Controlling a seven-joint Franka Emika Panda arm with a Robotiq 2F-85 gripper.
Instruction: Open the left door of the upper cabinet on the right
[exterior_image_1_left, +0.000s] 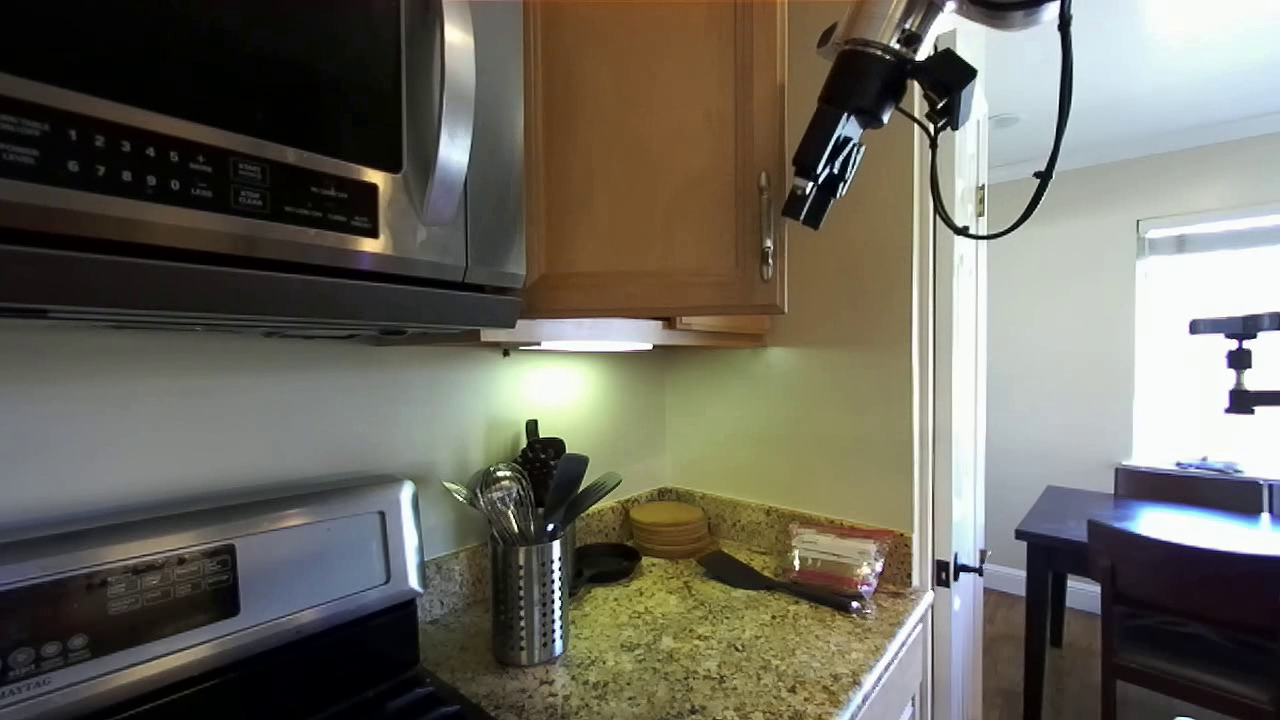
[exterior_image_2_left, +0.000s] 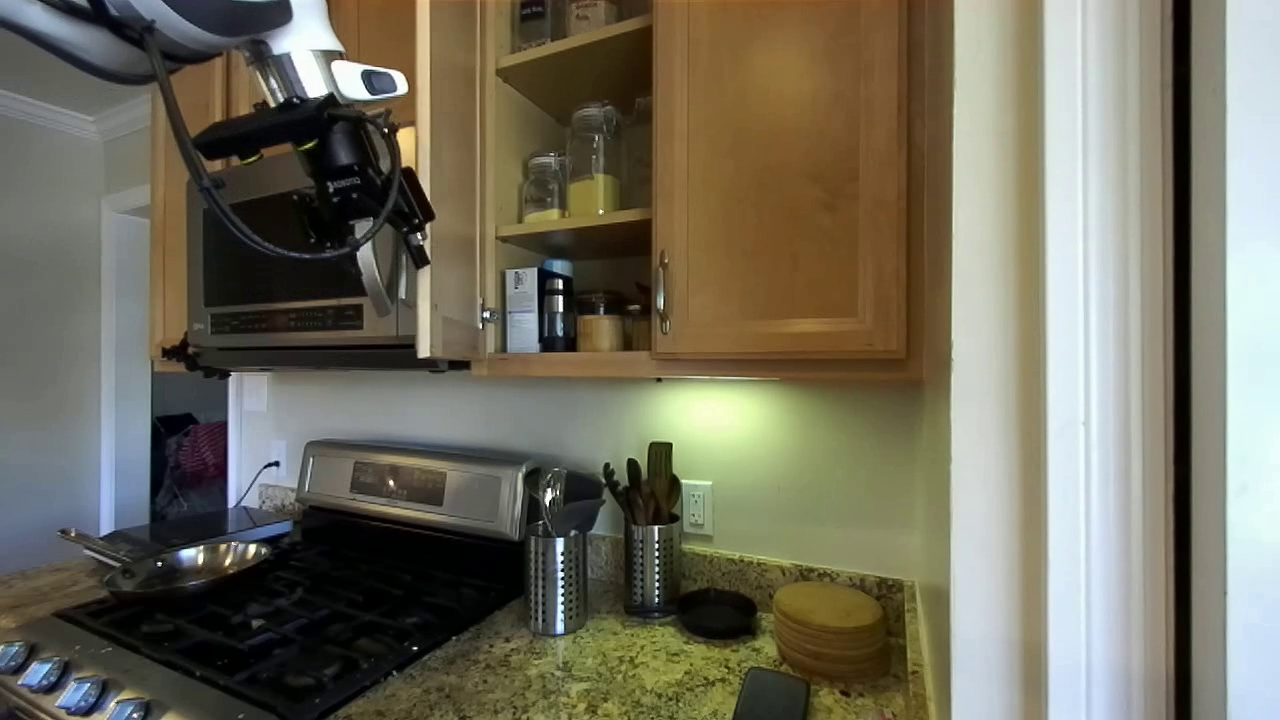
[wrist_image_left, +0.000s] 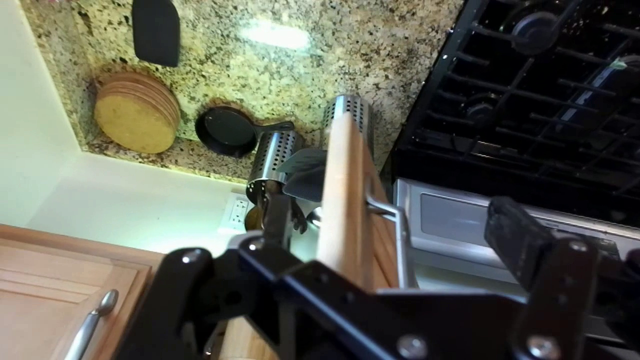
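My pincer (wrist_image_left: 391, 215) is spread wide, its fingers (wrist_image_left: 278, 222) standing well apart. In the wrist view the free edge of the left door (wrist_image_left: 336, 210) and its silver handle (wrist_image_left: 403, 245) show between the fingers, with a gap on either side. The door stands already swung out from the upper cabinet (exterior_image_2_left: 600, 366), next to the stainless-steel microwave (exterior_image_2_left: 290, 250); in both exterior views I hang close by its free edge. In an exterior view, glass jars (exterior_image_2_left: 594, 192) stand on the open shelves (exterior_image_2_left: 575, 236), and the twin door (exterior_image_2_left: 780, 180) at right is closed, its pull (exterior_image_2_left: 662, 293) at the lower left. Below, the granite tabletop (exterior_image_2_left: 530, 670) carries two perforated steel utensil holders (exterior_image_2_left: 557, 590), a small black skillet (exterior_image_2_left: 716, 613) and a stack of round tan boards (exterior_image_2_left: 830, 630). A black spatula (exterior_image_1_left: 745, 575) lies there by a clear plastic bag (exterior_image_1_left: 836, 562).
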